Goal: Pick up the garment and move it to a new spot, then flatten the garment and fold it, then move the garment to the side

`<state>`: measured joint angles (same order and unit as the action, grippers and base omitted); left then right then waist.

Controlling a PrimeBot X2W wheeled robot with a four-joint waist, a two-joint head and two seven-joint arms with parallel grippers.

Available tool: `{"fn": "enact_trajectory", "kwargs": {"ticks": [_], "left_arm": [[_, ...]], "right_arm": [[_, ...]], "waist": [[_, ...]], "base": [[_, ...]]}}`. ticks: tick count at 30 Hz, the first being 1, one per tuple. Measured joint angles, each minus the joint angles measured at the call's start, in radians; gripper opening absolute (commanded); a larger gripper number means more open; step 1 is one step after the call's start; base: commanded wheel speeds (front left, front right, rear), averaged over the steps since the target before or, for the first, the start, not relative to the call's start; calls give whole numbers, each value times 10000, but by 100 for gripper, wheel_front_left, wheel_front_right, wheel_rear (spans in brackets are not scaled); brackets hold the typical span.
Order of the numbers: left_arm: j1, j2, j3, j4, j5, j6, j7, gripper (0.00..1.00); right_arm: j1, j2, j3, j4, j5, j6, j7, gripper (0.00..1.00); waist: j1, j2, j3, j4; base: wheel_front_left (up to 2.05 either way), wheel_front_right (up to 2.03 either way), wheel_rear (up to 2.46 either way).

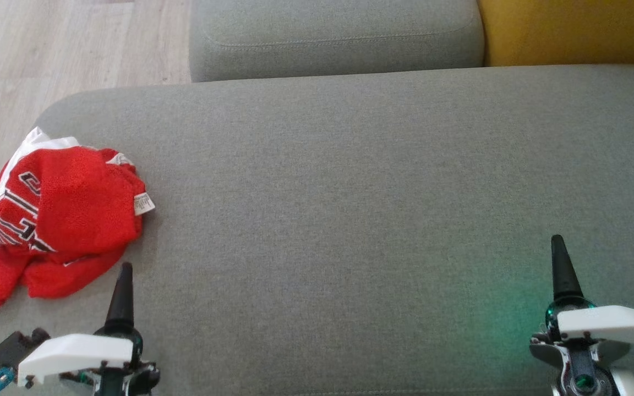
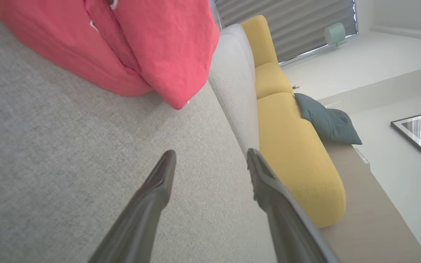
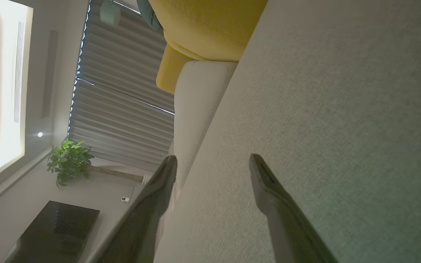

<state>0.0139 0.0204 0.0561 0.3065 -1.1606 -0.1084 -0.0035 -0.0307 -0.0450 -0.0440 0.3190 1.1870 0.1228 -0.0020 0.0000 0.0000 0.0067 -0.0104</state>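
A crumpled red garment (image 1: 58, 214) with white stripes and dark lettering lies at the left end of the grey cushion (image 1: 361, 209), part of it hanging over the edge. A white label sticks out at its right side. My left gripper (image 1: 124, 286) hovers just below the garment, open, with nothing between its fingers; in the left wrist view the red garment (image 2: 130, 47) lies ahead of the open left gripper (image 2: 210, 160), apart from the fingertips. My right gripper (image 1: 559, 264) stands at the lower right over bare cushion, and the right wrist view shows the right gripper (image 3: 214, 164) open and empty.
A second grey cushion (image 1: 339, 36) and a yellow seat (image 1: 570, 30) lie behind the main cushion. Pale wooden floor (image 1: 47, 49) runs past the cushion's left edge. A dark teal pillow (image 2: 327, 122) rests on the yellow sofa (image 2: 298, 153).
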Motion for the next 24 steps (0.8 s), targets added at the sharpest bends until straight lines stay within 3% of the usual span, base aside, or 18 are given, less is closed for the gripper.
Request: {"fn": "enact_trajectory", "kwargs": {"ticks": [24], "left_arm": [[-1, 17, -182, -451, 3538, 401, -702, 100]], "right_arm": [[-1, -29, 380, -359, -3237, 0, -706, 100]], "waist": [[0, 0, -31, -133]], "base": [[0, 0, 0]]}}
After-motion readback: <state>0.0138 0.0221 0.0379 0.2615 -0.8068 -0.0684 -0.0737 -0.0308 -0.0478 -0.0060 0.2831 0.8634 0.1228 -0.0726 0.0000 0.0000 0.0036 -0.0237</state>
